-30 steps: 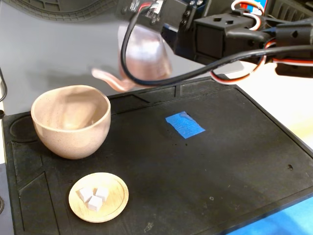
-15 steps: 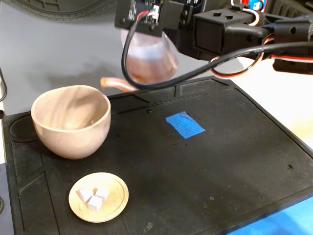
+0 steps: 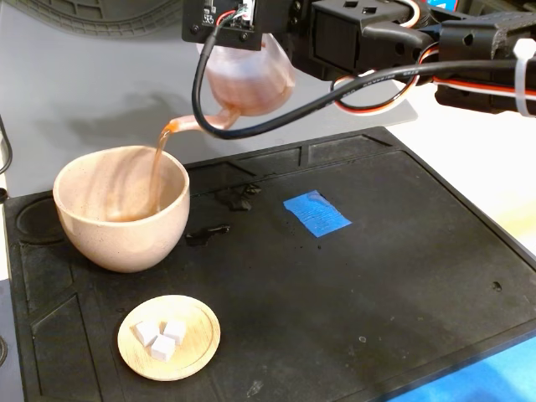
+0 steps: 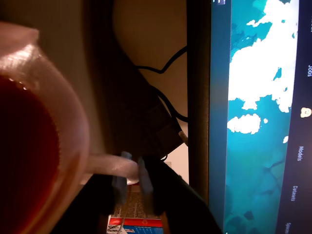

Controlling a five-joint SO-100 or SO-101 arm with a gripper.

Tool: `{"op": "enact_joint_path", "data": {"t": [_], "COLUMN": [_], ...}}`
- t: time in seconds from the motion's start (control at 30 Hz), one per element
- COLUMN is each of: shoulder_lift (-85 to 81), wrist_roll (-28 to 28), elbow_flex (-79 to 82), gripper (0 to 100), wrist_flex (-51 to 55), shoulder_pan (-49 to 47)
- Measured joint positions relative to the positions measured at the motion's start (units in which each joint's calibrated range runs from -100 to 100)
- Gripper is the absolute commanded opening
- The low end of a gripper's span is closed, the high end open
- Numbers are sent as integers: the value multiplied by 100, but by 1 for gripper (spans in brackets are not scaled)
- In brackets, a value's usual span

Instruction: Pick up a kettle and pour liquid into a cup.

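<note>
Wrist view is showing the gripper clenching the kettle's loop handle. In the fixed view the kettle is tilting above the mat, liquid streaming into the cup. Spills, blue tape and a dish of white cubes are lying nearby.

Arm reaches in from right of fixed view, held high; gripper clamped, wrist rolled sideways.

Black work mat, on it the cup, wooden dish of white cubes, blue tape patch, small dark spills
</note>
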Motion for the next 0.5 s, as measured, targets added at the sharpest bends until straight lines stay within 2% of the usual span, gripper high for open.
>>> {"op": "enact_joint_path", "data": {"t": [0.5], "shoulder_lift": [0], "wrist_roll": [31], "elbow_flex": [0], "gripper": [1], "wrist_flex": [0], "shoulder_pan": [-257]}}
